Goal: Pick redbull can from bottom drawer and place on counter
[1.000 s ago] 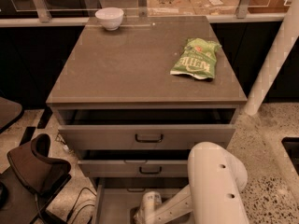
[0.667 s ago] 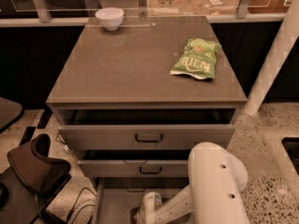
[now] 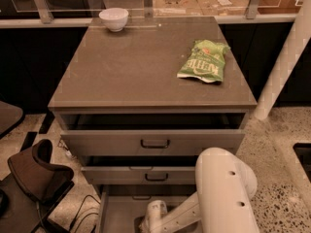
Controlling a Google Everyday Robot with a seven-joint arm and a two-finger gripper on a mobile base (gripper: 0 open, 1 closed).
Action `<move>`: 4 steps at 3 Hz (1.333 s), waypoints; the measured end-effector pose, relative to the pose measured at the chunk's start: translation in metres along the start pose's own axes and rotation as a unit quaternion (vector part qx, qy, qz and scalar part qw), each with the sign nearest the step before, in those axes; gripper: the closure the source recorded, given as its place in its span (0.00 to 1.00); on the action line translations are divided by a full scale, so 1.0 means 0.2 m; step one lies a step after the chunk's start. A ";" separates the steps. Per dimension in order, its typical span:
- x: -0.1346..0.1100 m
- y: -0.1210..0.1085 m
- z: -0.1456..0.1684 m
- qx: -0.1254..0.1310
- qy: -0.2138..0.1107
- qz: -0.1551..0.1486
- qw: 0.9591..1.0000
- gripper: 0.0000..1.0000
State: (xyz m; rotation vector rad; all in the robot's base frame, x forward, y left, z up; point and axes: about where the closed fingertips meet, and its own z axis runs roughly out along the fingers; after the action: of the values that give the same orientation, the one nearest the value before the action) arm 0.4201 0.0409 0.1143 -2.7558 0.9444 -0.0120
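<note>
One gripper (image 3: pixel 147 223) down in bottom drawer (image 3: pixel 120 211), near edge | grip state: cannot tell | risk: lifting arm snags overhanging middle drawer (image 3: pixel 116 175)

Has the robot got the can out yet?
Done: the bottom drawer is pulled open. In hand: the gripper is down inside it, at the picture's lower edge. No redbull can shows, so I can't tell if it's grabbed. Left: lift it onto the counter.
</note>
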 end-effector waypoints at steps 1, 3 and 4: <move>-0.02 0.01 -0.11 0.000 0.014 -0.005 1.000 1.00; -0.09 0.11 -0.49 0.011 0.066 -0.003 0.998 1.00; -0.07 0.13 -0.68 0.024 0.085 -0.006 0.996 1.00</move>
State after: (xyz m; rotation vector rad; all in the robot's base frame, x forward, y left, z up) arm 0.3821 0.0009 0.2419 -2.7496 0.9542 -0.2710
